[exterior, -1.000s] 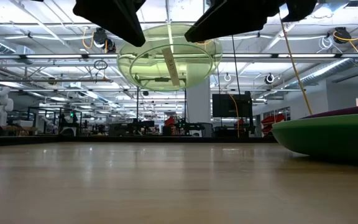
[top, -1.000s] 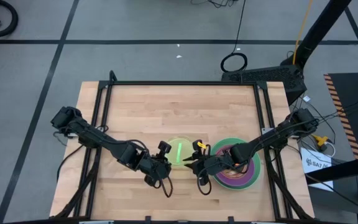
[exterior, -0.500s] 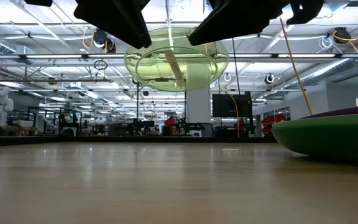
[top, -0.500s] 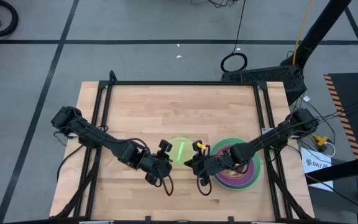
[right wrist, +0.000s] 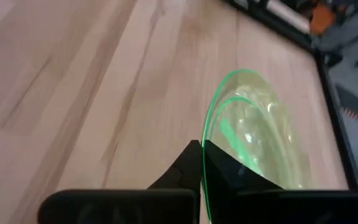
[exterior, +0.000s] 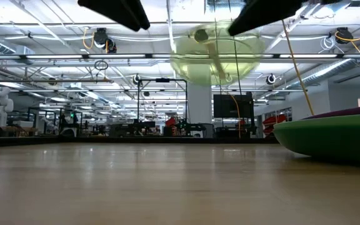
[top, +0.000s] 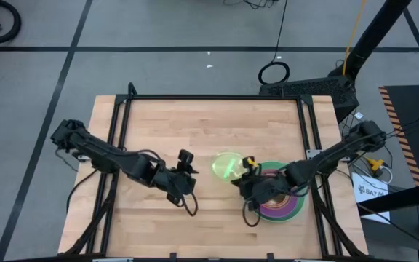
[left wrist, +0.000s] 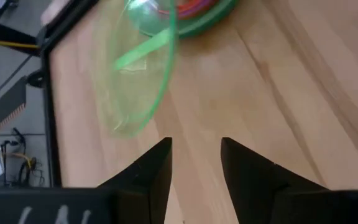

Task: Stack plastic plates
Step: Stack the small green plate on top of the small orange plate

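Lime plate (top: 228, 166), small and translucent, is held above the tabletop (top: 209, 124) by the right end effector (top: 243, 177), whose fingers are closed on its rim, as the right wrist view shows; in the low view the plate hangs in the air, clear of the wood. Just beside it, under the right arm, a stack of large plates (top: 282, 206) is seen, with a dark green one at the bottom and purple and pinkish-red rims above. The left end effector (top: 185, 169) is set apart from the lime plate, its fingers parted and nothing gripped between them.
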Controlling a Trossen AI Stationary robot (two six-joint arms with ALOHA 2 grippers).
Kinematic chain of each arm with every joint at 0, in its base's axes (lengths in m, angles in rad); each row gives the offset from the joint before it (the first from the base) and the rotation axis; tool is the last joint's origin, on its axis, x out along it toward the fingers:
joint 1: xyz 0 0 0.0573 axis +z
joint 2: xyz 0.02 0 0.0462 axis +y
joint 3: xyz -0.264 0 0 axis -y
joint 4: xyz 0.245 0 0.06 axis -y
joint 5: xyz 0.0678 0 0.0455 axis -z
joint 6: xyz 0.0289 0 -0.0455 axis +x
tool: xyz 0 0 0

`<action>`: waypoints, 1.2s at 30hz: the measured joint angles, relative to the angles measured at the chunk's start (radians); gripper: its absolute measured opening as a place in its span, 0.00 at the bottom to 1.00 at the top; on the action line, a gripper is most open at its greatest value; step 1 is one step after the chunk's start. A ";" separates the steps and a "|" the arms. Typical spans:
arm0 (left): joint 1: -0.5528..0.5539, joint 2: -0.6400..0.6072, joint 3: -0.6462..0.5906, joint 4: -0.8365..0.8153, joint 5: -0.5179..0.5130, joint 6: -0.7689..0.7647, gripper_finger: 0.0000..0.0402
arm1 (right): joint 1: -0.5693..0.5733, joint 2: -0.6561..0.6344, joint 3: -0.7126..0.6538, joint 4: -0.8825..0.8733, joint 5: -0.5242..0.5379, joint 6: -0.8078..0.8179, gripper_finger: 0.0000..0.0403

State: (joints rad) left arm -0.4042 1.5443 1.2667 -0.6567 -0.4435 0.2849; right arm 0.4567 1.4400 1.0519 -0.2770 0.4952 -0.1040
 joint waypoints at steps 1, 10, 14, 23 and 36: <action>0.003 -0.016 0.000 -0.001 -0.002 -0.012 0.36 | 0.011 -0.019 0.000 -0.046 0.007 0.032 0.00; 0.013 -0.077 0.000 0.007 -0.003 -0.057 0.36 | 0.133 -0.096 0.049 -0.423 0.000 0.356 0.00; 0.012 -0.075 0.000 0.000 -0.002 -0.089 0.36 | 0.186 -0.094 0.054 -0.562 -0.079 0.569 0.00; 0.013 -0.075 -0.025 0.024 -0.002 -0.060 0.36 | 0.305 -0.035 0.054 -0.618 -0.186 0.901 0.01; 0.031 -0.177 -0.209 0.220 0.087 -0.033 0.36 | 0.323 0.060 0.054 -0.645 -0.181 1.110 0.29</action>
State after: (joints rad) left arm -0.3733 1.3675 1.0580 -0.4364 -0.3561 0.2516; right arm 0.7799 1.5002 1.1061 -0.9224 0.3140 1.0056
